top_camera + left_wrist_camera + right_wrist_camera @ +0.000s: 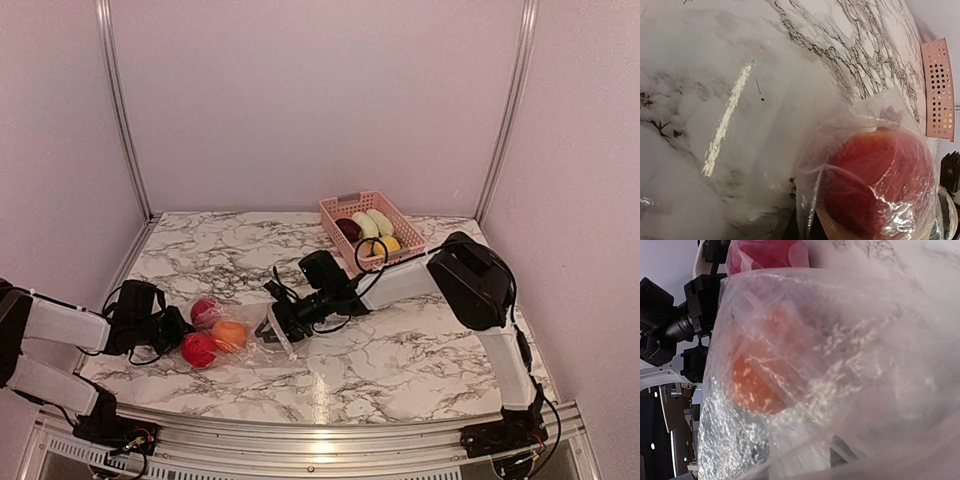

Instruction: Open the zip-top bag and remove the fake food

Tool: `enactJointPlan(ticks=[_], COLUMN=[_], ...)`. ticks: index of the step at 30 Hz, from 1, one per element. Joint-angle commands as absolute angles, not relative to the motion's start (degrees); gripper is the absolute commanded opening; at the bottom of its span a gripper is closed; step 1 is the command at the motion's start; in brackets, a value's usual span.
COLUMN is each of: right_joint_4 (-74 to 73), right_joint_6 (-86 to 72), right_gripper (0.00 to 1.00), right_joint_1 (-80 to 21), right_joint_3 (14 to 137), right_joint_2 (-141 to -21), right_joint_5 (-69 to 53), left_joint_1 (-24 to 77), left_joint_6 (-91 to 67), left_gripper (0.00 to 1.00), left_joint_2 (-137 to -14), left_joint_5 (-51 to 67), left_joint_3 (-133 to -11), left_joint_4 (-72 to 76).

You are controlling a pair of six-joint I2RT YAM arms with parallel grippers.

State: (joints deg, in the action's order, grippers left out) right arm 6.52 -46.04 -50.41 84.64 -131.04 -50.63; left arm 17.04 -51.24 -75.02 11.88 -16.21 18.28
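Note:
The clear zip-top bag [245,335] lies crumpled on the marble table between my two grippers. Inside it are three pieces of fake food: a red fruit [198,350], an orange one [230,335] and a pinkish-red one [205,312]. My left gripper [178,333] is shut on the bag's left end, and the left wrist view shows the plastic [812,200] pinched beside a red fruit [880,180]. My right gripper [272,325] sits at the bag's right end by the white zip strip [287,347]. Crinkled plastic [840,365] fills the right wrist view over the orange fruit [755,385], hiding the jaws.
A pink slatted basket [335,207] stands at the back right of the table, holding dark red, pale and yellow pieces; its side [939,90] shows in the left wrist view. Purple walls with metal posts close in the table.

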Motion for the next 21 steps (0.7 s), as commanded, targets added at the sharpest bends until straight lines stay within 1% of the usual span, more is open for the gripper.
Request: enactJointPlan(ticks=[1,9,12,17,21], right_joint_4=[13.55,15.90,17.62,19.96,15.47], right_joint_6=[-51.96,-55.37,-56.92,-57.34,-54.09], right_gripper=[0.43,0.49,0.50,0.59,0.63], right_joint_1=[-51.04,-51.18,-51.54,-51.86,-52.02], right_joint_3=[87.36,94.23,95.80,94.16,93.92], right_joint_2=[-134.41,-138.78,-139.70,-138.09,-136.71], right_joint_5=[-52.56,-53.91,-55.30,-57.14,-55.17], left_joint_1=[19.39,25.78,28.18,29.67,30.26], left_joint_6=[-54.62,-56.09,-57.45,-60.12,-61.28], left_gripper=[0.00,0.00,0.00,0.00,0.00], left_joint_2=[-73.85,-78.15,-80.77,-83.71,-85.23], left_joint_5=[8.98,7.92,6.60,5.08,3.54], left_joint_3=[-14.53,-17.23,-19.36,-21.98,-24.00], left_joint_4=[20.65,22.88,22.76,22.96,22.83])
